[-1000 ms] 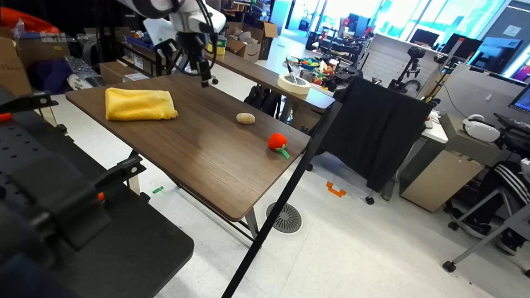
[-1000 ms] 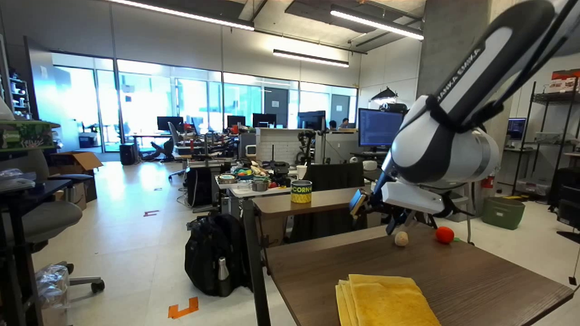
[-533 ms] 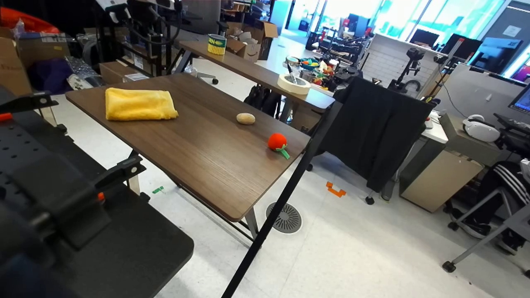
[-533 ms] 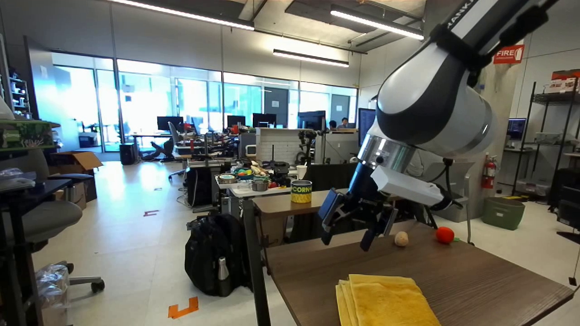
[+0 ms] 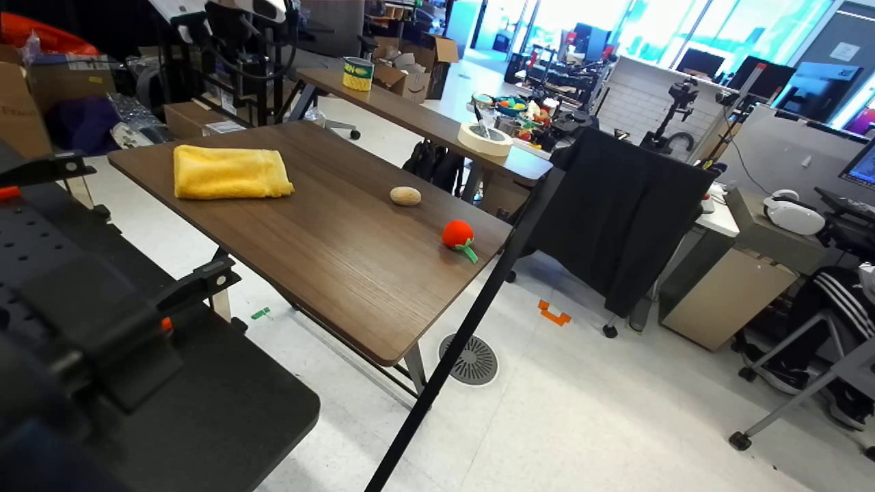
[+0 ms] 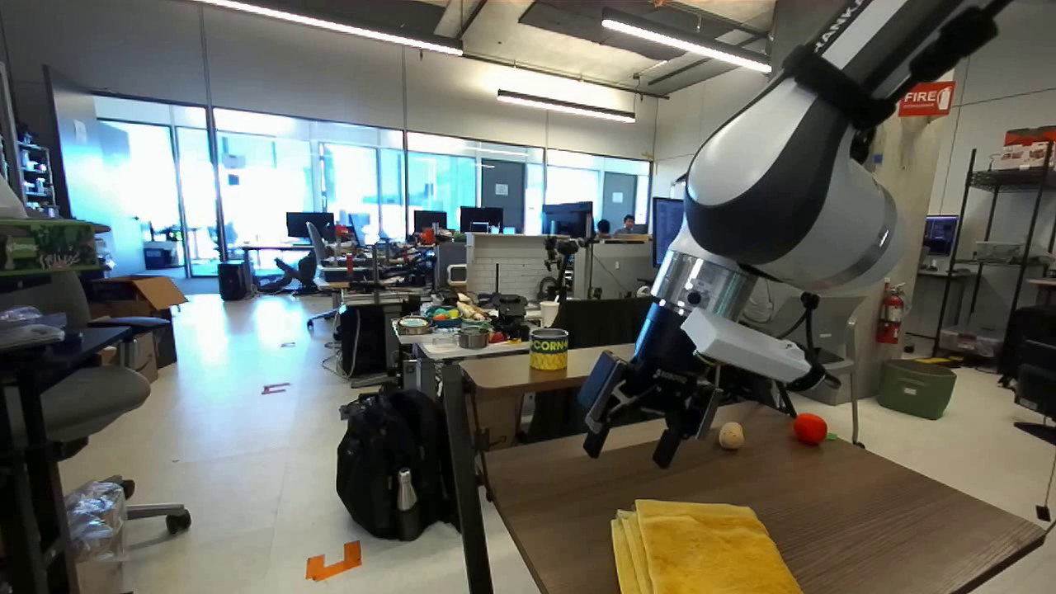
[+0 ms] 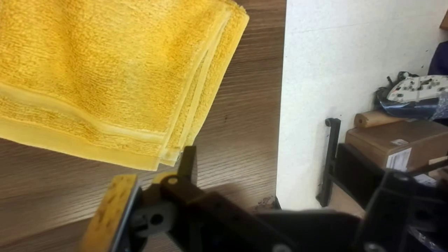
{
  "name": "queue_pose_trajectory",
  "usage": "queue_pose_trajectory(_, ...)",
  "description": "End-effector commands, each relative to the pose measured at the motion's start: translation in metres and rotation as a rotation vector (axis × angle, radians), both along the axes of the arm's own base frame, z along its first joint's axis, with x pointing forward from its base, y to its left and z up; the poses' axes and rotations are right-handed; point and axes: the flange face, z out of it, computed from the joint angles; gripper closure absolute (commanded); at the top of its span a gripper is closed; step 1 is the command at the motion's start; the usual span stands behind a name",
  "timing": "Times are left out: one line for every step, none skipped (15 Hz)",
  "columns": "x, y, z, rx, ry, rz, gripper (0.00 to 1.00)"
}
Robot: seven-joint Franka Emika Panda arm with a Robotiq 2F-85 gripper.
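Note:
My gripper hangs tilted over the brown table, jaws wide apart with nothing between them. In the wrist view a folded yellow towel fills the upper left; one dark fingertip overlaps its near corner, though contact cannot be told. The same towel lies at the table's far left end in an exterior view. A tan potato-like object and a red tomato-like toy with a green stem rest farther along the table. Against the dark upper-left background of an exterior view, the gripper is hard to make out.
Along the table runs a narrower bench bearing a yellow-green corn can and a tape roll with pens. A dark slanting post stands at the table's corner. Beyond the table edge lie floor and cardboard boxes.
The arm has swung away from the tomato end toward the towel end and turned its gripper, uncovering the corn can. Over the last half second it has barely shifted. Towel, potato and tomato lie unmoved.

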Motion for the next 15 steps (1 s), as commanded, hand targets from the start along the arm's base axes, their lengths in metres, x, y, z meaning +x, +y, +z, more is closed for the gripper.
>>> queue_pose_trajectory(0.001,0.001,0.000,0.000,0.001,0.000,0.00)
queue_pose_trajectory(-0.003,0.003,0.001,-0.038,0.018,0.023,0.00)
queue_pose_trajectory(-0.006,0.002,0.000,-0.071,0.040,0.038,0.00)
queue_pose_trajectory(-0.007,0.002,-0.003,-0.105,0.053,0.048,0.00)
queue_pose_trajectory(-0.011,0.000,-0.006,-0.140,0.071,0.060,0.00)
queue_pose_trajectory(-0.015,-0.002,-0.011,-0.173,0.089,0.064,0.00)
queue_pose_trajectory(-0.018,-0.004,-0.016,-0.205,0.107,0.070,0.00)
queue_pose_trajectory(-0.022,-0.005,-0.021,-0.238,0.123,0.074,0.00)
queue_pose_trajectory(-0.024,-0.007,-0.025,-0.268,0.137,0.078,0.00)
queue_pose_trajectory(-0.024,-0.008,-0.031,-0.281,0.140,0.077,0.00)
queue_pose_trajectory(-0.026,-0.008,-0.036,-0.289,0.153,0.077,0.00)
queue_pose_trajectory(-0.027,-0.010,-0.044,-0.307,0.164,0.076,0.00)
queue_pose_trajectory(-0.026,-0.012,-0.052,-0.315,0.167,0.077,0.00)
queue_pose_trajectory(-0.024,-0.014,-0.061,-0.305,0.152,0.086,0.00)
queue_pose_trajectory(-0.020,-0.018,-0.071,-0.304,0.136,0.074,0.00)
